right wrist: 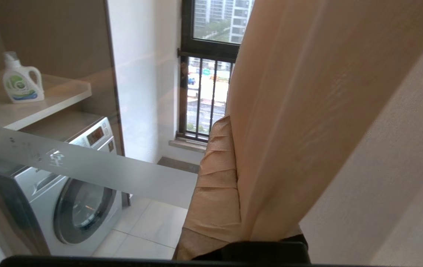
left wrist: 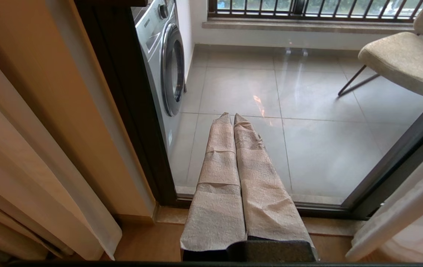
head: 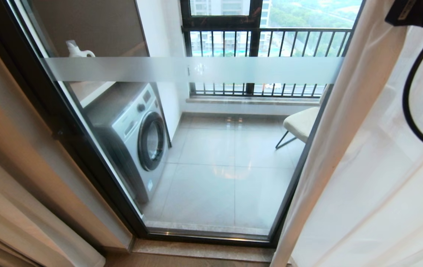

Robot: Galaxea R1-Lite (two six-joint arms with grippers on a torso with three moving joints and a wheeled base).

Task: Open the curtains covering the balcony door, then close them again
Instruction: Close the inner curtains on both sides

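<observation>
Sheer white curtains [head: 367, 178] hang pleated; balcony door [head: 211, 148] glass smooth, frosted band.

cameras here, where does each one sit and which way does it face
Head view: high on the robot, looking down through the balcony door at the washing machine; only a black corner and cable of the right arm show.
Left wrist view: behind the shut left gripper, low, facing the door's lower glass and a chair.
Right wrist view: behind the right gripper, raised against the curtains, one finger hidden by fabric.
All three share the washing machine.
</observation>
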